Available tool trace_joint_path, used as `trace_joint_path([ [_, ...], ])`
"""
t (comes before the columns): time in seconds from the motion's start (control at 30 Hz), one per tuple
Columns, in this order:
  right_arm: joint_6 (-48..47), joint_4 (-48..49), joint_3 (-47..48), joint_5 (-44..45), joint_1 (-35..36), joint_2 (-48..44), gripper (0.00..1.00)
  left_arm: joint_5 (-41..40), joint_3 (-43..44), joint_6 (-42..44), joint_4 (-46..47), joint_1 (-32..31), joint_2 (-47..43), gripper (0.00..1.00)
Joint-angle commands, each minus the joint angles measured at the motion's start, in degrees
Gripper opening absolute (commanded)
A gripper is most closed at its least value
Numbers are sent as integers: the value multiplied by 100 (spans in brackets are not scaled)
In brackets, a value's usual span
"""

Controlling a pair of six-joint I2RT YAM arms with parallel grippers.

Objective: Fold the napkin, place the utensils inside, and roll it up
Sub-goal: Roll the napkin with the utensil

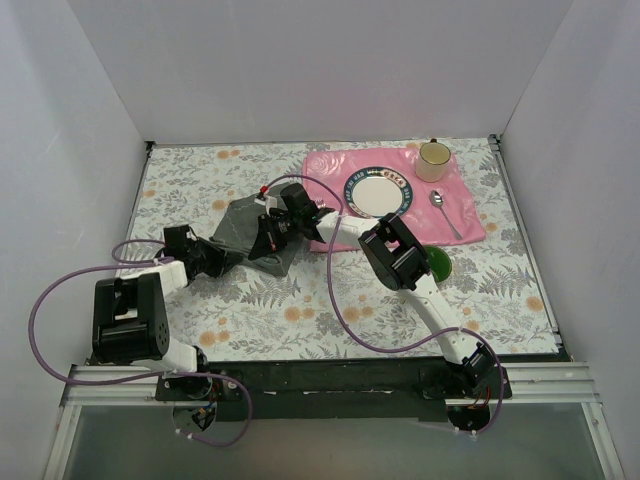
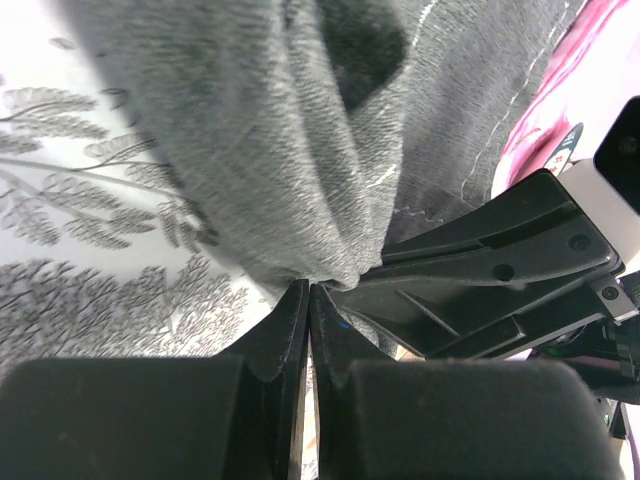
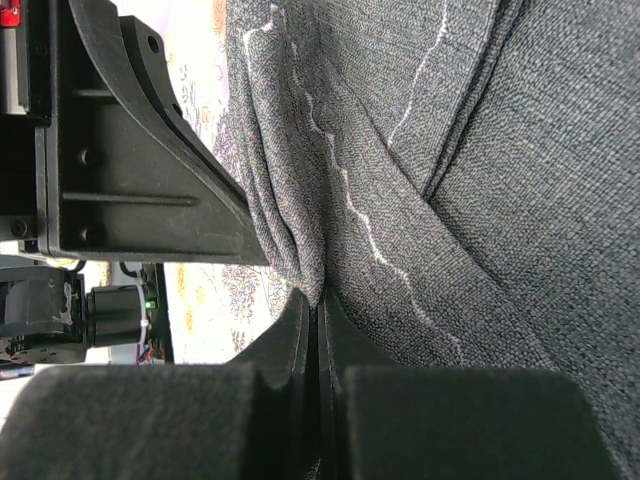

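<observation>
Left gripper (image 2: 308, 292) is pinching a napkin (image 1: 238, 222) fold, jaws closed on cloth. Right gripper (image 3: 318, 300) is clamping another fold just beside it. The napkin is lying bunched, stretching roughly left-right between them, left of the mat (image 1: 465, 215).

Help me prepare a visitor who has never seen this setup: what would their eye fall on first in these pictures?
First, the left arm and right arm meeting left of centre over the crumpled dark grey napkin, each with its jaws shut on a pinch of the cloth. Next, the glossy pink placemat at the back, just right of centre, carrying a plate, a cup and a spoon.
</observation>
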Motion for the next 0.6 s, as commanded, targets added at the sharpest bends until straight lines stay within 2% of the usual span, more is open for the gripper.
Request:
trace_joint_path([
  [0.0,-366,-526,72,493,-87,268,1,-42,213,-41,289,-80,61,0],
  [0.5,-594,-807,213,510,-61,206,1,-428,477,82,368,-81,641,0],
  [0.57,-673,-1070,343,545,-61,206,1,-490,529,109,360,-80,737,0],
])
